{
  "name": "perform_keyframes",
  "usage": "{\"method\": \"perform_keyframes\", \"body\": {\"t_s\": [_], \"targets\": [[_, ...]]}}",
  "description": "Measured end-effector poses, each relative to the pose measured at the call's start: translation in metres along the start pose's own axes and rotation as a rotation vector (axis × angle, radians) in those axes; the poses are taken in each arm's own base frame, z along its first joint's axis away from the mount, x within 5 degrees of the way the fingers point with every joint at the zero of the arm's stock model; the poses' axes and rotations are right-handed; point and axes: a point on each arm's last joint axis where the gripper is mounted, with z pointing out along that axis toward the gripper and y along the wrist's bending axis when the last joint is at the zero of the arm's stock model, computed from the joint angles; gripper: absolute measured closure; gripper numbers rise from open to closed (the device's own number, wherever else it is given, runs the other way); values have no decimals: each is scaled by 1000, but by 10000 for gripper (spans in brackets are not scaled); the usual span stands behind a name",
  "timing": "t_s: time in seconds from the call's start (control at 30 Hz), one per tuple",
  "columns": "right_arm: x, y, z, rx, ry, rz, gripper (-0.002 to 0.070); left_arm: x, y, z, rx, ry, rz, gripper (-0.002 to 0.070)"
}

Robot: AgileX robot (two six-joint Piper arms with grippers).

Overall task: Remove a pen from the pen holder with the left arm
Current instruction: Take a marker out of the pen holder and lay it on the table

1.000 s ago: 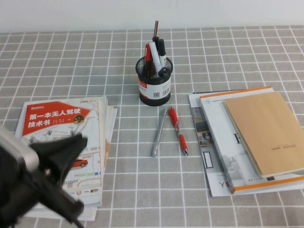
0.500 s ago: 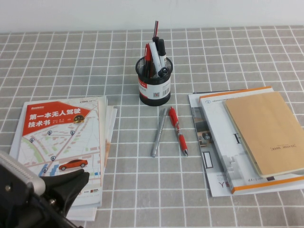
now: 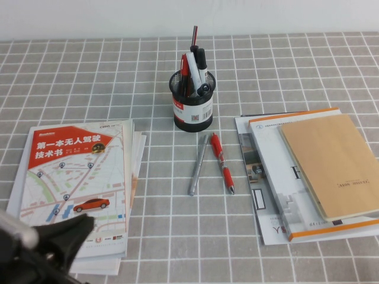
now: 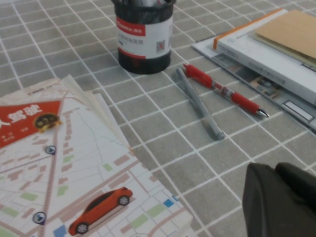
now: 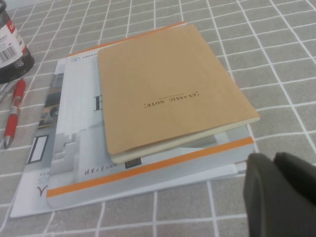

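- Black mesh pen holder (image 3: 193, 113) upright at upper centre of the high view, on the grey checked tabletop (image 3: 296, 65), with a white label and barcode on its side.
- Several pens (image 3: 200, 65) standing inside it: a black marker, a red-and-white one, and a thin red one reaching highest.
- Just below the holder, two more lying flat on the tabletop, side by side and nearly touching at their upper ends: a grey pen (image 3: 198, 165) on the left, a red pen (image 3: 222, 163) on the right, tips pointing toward the bottom of the frame.
- Left of centre, a stack of map booklets (image 3: 77, 171), red banner and an orange car on the top cover.
- On the right, a brown notebook (image 3: 331, 165) on top of a white book with orange edges (image 3: 269, 177), both resting on a thin magazine (image 3: 246, 154).
- Left claw (image 3: 80, 228) in the lower left corner of the high view, over the bottom edge of the booklets, well apart from the holder; fingers pressed together, gripping nothing. Same claw (image 4: 276, 173) at lower right of the left wrist view.
- Right claw (image 5: 274, 160) out of the high view; in the right wrist view at lower right, near the notebook's corner, fingers together and empty.
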Motion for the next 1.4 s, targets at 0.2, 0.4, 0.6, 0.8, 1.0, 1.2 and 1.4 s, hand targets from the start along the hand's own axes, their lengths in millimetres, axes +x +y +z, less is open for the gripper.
{"method": "perform_keyframes", "body": {"t_s": [0.2,0.4,0.6,0.8,1.0,1.2,1.4], "targets": [[0,0,0,0,0,0,689,15,8,-20,-91,-82,-214,675],[0,0,0,0,0,0,689,46,15,-35,-145,-195,-451,675],[0,0,0,0,0,0,689,46,21,-44,-187,-348,-441,675],[0,0,0,0,0,0,689,46,23,-46,-199,-372,-479,675],[0,0,0,0,0,0,689,46,22,-46,-196,-363,-453,675],[0,0,0,0,0,0,689,42,14,-45,-180,-357,-63,675],[0,0,0,0,0,0,689,58,16,-42,-239,-192,-183,675]]}}
